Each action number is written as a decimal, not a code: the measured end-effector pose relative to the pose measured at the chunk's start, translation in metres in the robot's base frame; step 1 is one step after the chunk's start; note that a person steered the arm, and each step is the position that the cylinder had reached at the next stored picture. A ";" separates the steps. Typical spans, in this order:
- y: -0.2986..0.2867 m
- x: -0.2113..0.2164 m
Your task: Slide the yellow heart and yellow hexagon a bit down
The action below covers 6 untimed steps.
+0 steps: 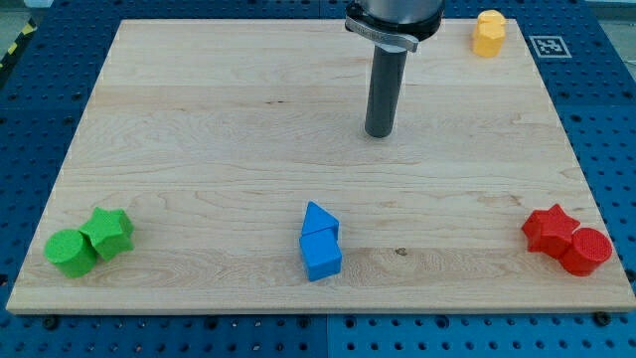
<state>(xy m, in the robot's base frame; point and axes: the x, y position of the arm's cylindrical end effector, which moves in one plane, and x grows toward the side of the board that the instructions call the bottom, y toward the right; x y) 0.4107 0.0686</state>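
A yellow block group [488,33] sits at the view's top right corner of the wooden board; it reads as two yellow pieces pressed together, and I cannot tell heart from hexagon. My tip [379,133] rests on the board at the upper middle, well to the left of and below the yellow blocks, touching no block. The dark rod rises from the tip to the arm's mount at the view's top edge.
A green star [109,232] and green cylinder [71,253] sit at the bottom left. Two blue blocks [320,242] are stacked together at the bottom middle. A red star [550,228] and red cylinder [586,251] sit at the bottom right. The board's right edge [581,149] is near.
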 end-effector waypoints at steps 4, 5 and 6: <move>0.243 -0.083; 0.261 -0.102; 0.262 -0.159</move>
<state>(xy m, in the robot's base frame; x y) 0.2515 0.3308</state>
